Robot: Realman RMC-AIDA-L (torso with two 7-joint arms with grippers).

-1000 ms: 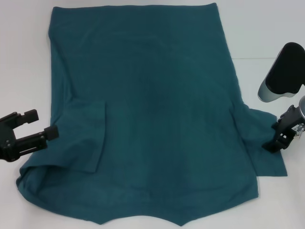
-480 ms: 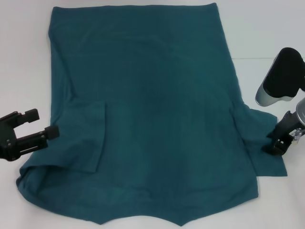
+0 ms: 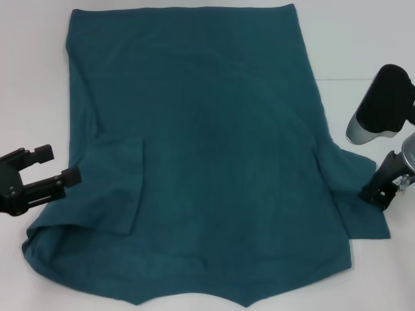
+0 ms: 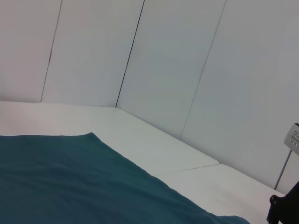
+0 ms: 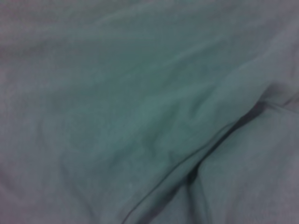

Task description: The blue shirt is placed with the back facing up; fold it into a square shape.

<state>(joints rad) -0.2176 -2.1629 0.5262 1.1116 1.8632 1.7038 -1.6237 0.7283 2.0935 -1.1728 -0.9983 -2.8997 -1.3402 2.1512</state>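
The blue shirt (image 3: 207,149) lies spread flat on the white table (image 3: 32,78), its left sleeve (image 3: 117,188) folded inward onto the body. My right gripper (image 3: 376,193) stands on the right sleeve (image 3: 360,207) at the shirt's right edge, fingers together on the cloth. Teal fabric (image 5: 140,107) with a crease fills the right wrist view. My left gripper (image 3: 57,165) hovers open just off the shirt's left edge, level with the folded sleeve, holding nothing. In the left wrist view the shirt (image 4: 70,182) stretches away across the table.
The right arm's grey and black link (image 3: 382,103) rises over the table to the right of the shirt. White wall panels (image 4: 163,70) close off the far side. A table seam (image 3: 350,79) runs to the right.
The right gripper's fingers have drawn together on the right sleeve and the arm has shifted slightly. The left gripper has not moved and stays open.
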